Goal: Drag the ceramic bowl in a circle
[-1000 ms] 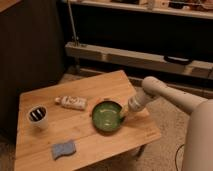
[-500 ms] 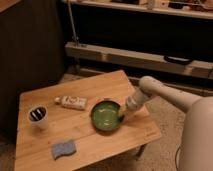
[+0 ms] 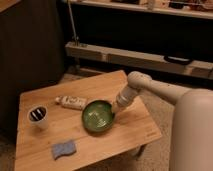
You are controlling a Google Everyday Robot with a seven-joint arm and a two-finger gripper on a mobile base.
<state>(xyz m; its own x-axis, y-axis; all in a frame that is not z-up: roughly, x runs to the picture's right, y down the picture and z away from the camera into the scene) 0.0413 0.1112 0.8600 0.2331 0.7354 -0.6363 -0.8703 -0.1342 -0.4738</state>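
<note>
Sponge (image 3: 64, 149): blue, lay flat by the near edge of the desk (image 3: 145, 131), well apart from everything else.
Cup (image 3: 38, 116): white with dark contents, stood upright at the desk's end on the picture's left.
Ceramic bowl (image 3: 98, 116): sat tilted on the middle of the desk, mouth up.
Hand (image 3: 116, 108): low over the desk's middle, fingers pressed together on the bowl's rim on the arm's side.
Change: within the last second the fingers went from part-spread to clamped, and the bowl slid a little toward the desk's cup end.
Meaning: the grip looked taken and the drag barely begun, with nearly the whole circle left.
Pointing: round, so no long axis and no heading; only the pinched rim marked a side.
Bottle (image 3: 72, 102): lay on its side toward the desk's far edge, just beside the bowl, likely in the circle's way.
</note>
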